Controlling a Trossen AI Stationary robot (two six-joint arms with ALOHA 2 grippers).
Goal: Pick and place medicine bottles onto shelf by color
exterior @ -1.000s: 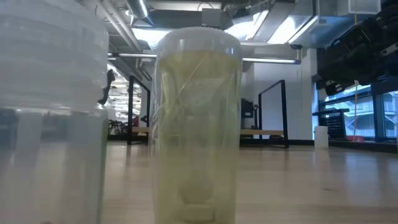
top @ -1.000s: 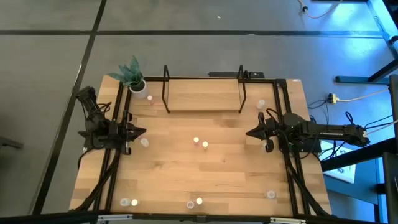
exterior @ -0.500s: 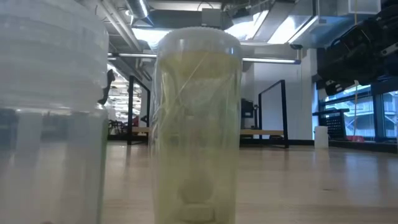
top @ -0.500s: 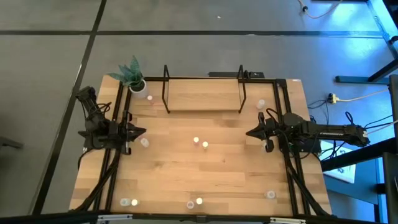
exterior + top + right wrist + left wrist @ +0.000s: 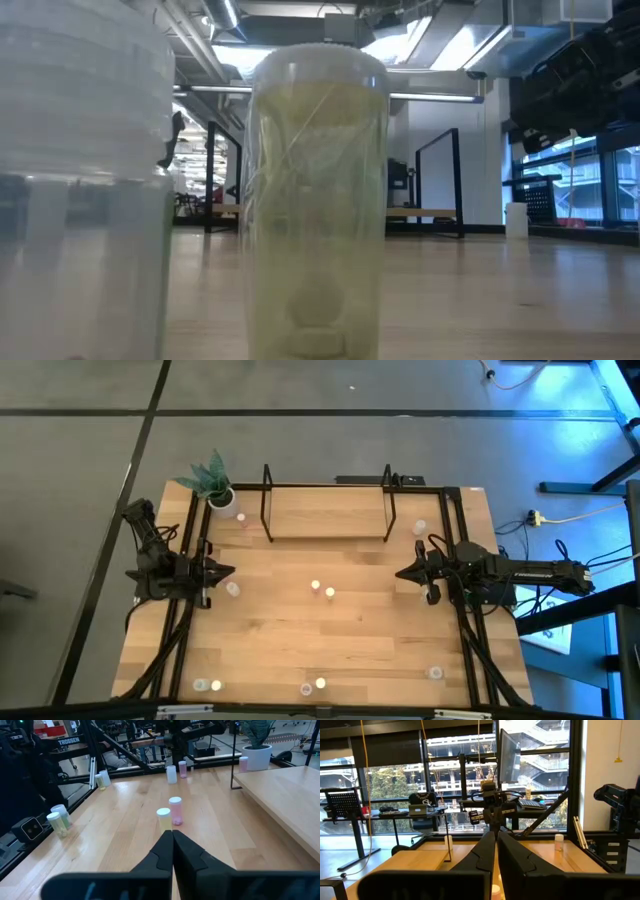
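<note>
Currently no bottles point(image 5: 322, 590) sit on the shelf point(image 5: 327, 513) at 12 o'clock; all remain scattered across the bench point(image 5: 330, 645), with left claw point(image 5: 228, 571) and right claw point(image 5: 400, 574) both closed and empty.

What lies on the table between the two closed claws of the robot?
In the high view, two tiny whitish medicine bottles stand side by side on the bare wood, about midway between the left claw and the right claw, both shut and empty.

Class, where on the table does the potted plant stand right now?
In the high view the potted plant stands at the table's far left corner, just outside the shelf's left end, with a pink bottle beside it.
</note>
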